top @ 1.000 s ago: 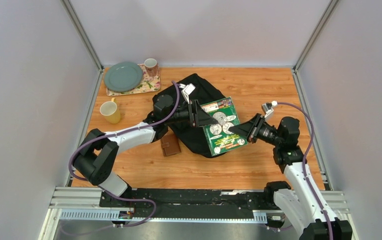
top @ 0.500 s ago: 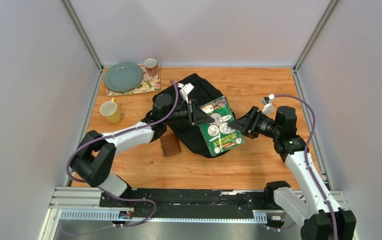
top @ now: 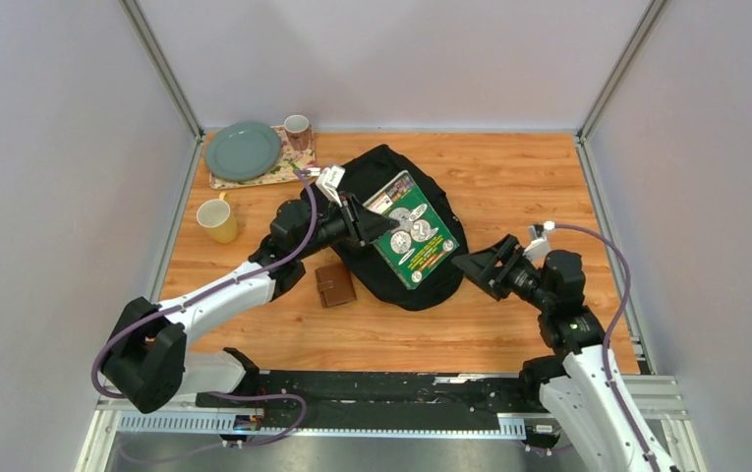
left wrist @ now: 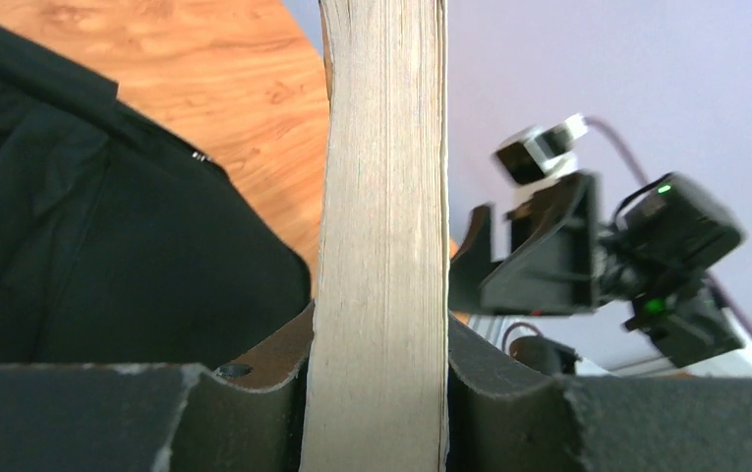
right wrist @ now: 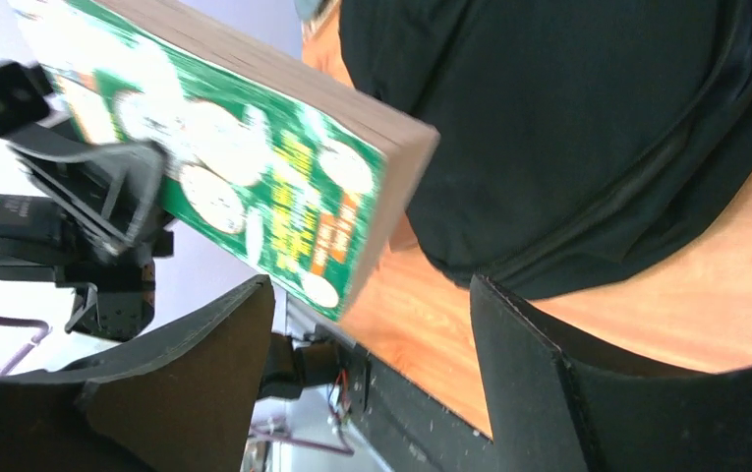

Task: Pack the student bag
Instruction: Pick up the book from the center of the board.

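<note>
The left arm point(top: 219, 287) is stretching forward and rightward from its base, its elbow staying low and its wrist angling inward. The left gripper point(top: 364, 224) is clamping a book point(top: 409, 234) by one edge, a finger point(left wrist: 254, 398) pressing on each cover. The right arm point(top: 588, 379) is standing up from its base and bending at the elbow, pointing its wrist leftward. The right gripper point(top: 475, 267) is hanging with jaws spread wide, holding nothing, apart from the book.

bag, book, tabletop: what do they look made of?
student bag: soft black fabric, matte; it creases and slumps.
book: paper block, printed green cover that looks glossy, probably card; page edges show in the left wrist view.
tabletop: wood-grain, smooth; solid or laminate, cannot tell.
</note>
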